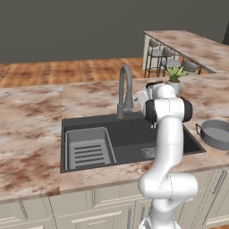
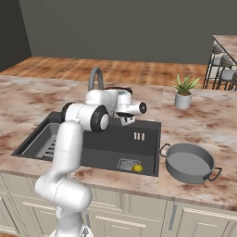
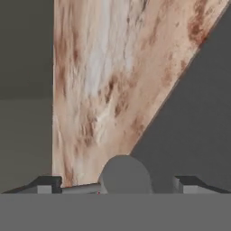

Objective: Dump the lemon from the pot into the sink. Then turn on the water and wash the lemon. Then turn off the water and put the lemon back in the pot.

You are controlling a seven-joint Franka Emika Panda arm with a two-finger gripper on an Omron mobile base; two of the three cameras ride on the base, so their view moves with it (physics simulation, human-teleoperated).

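Nearest the front edge, the lemon (image 2: 137, 168) lies low in the sink (image 2: 143, 152), on or just beside the drain grate at the basin's near right corner, and no water is running. The pot (image 2: 189, 163) stands upright and empty on the worktop (image 2: 203, 125) just right of the basin, so the dumping looks done and the tap seems to be the next concern. The end effector (image 2: 126, 119) hangs high over the far middle of the sink, just right of the arched faucet (image 1: 125, 89); the lemon lies well below it and toward the near right. In the hand view its fingertips (image 3: 45, 184) stand wide apart with a rounded grey part of the faucet (image 3: 125, 175) between them, not clamped, so it holds nothing. A ribbed rack insert (image 1: 88, 148) fills the sink's left part. Farther back a potted plant (image 2: 183, 92) stands on the marbled worktop, then stools (image 1: 163, 58) by a second counter and wooden floor beyond.
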